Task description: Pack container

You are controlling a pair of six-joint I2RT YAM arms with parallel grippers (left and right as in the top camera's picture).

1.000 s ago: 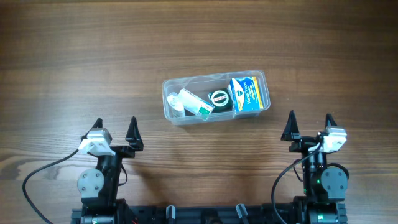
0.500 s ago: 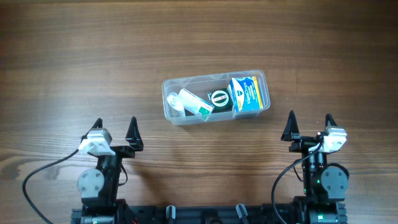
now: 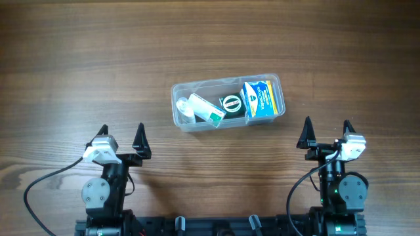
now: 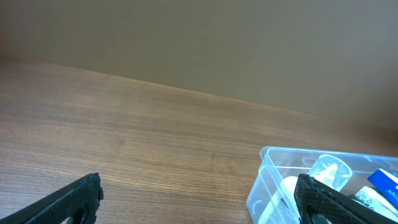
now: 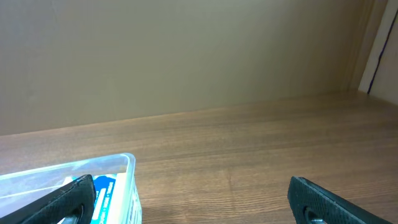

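One clear plastic container (image 3: 226, 79) sits on the brown wooden worktop (image 3: 79, 59). It is near the middle, a little to the right side, and it lies a bit slanted. It has no lid on.

Inside the container there are a few things. There is one blue and yellow box (image 3: 257, 98) at the right end. Next to it is one round dark thing with a white ring (image 3: 231, 103). Toward the left end lies one white bottle with a green label (image 3: 205, 111), and something clear is just beside it, too hard to make out.

There are two robot arms at the near edge. The left arm (image 3: 105, 177) and the right arm (image 3: 338, 177) are both well apart from the container. The left jaws are spread wide and hold nothing. The right jaws are spread wide too, and they also hold nothing. Each arm has two pointy black fingers (image 3: 141, 137).
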